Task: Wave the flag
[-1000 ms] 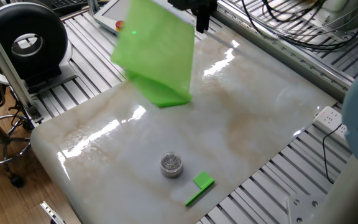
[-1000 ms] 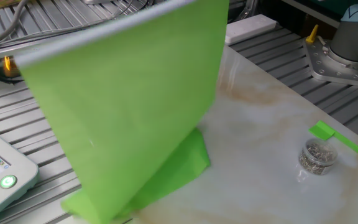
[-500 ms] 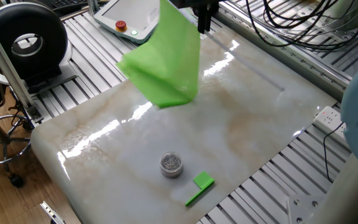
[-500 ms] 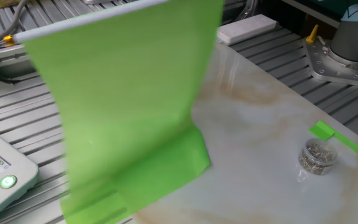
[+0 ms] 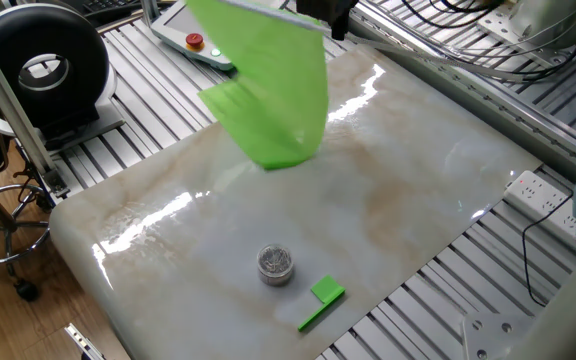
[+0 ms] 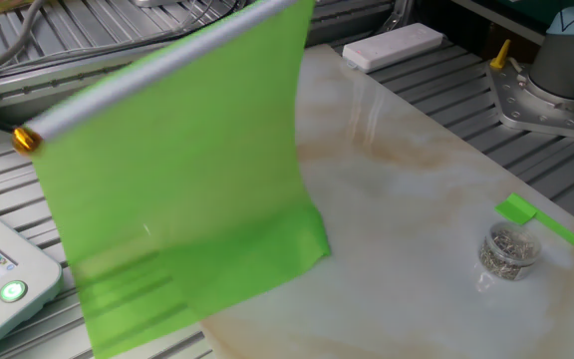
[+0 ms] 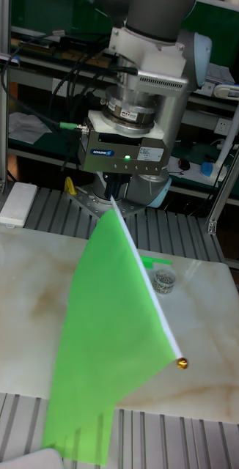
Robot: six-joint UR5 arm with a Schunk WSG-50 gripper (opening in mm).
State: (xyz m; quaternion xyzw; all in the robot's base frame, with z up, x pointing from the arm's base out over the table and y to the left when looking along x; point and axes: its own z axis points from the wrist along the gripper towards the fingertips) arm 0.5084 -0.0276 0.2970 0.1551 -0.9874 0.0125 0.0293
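The flag (image 7: 112, 330) is a big bright green sheet on a thin white stick (image 6: 157, 72) with a gold tip (image 7: 180, 363). It hangs in the air over the far side of the marble table (image 5: 388, 200), and its lower edge droops close to the tabletop. In the one fixed view the flag (image 5: 273, 90) fills the top middle; in the other fixed view the flag (image 6: 182, 199) covers the left half. My gripper (image 7: 116, 187) points down, shut on the stick partway along. Only the gripper's dark tip (image 5: 334, 14) shows at the top edge of the one fixed view.
A small jar of metal bits (image 5: 275, 265) and a small green block with a flat strip (image 5: 320, 300) sit near the table's front edge. A teach pendant (image 5: 203, 35) lies beyond the table, with a white block (image 6: 392, 45) on the slats and a power socket (image 5: 533, 190) at the right.
The flag has swung: the stick's gold-tipped end rose, then dropped lower, and the sheet swept sideways with it. The gripper shifted slightly sideways while keeping hold of the stick.
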